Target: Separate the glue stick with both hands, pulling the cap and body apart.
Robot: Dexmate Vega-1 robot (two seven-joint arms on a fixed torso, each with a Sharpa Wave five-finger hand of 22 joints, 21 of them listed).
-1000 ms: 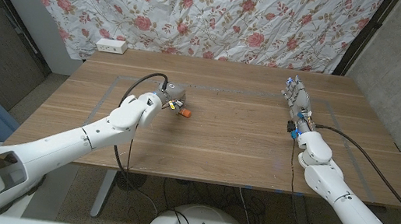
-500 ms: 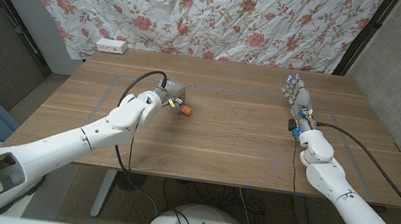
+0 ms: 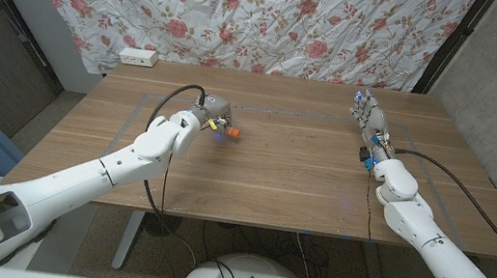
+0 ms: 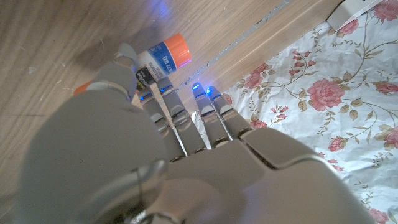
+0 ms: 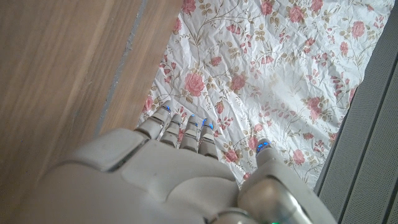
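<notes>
While the small white glue stick with the orange cap (image 3: 229,133) is held uncapped-not-yet above the wooden table (image 3: 282,178) in the left hand (image 3: 210,118), the right hand (image 3: 369,123) waits well apart, fingers spread, so both the 2-handed grasp and the pull remain.

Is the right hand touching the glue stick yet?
No. In the head view the right hand stands far across the table from the glue stick, which is held in the left hand.
</notes>
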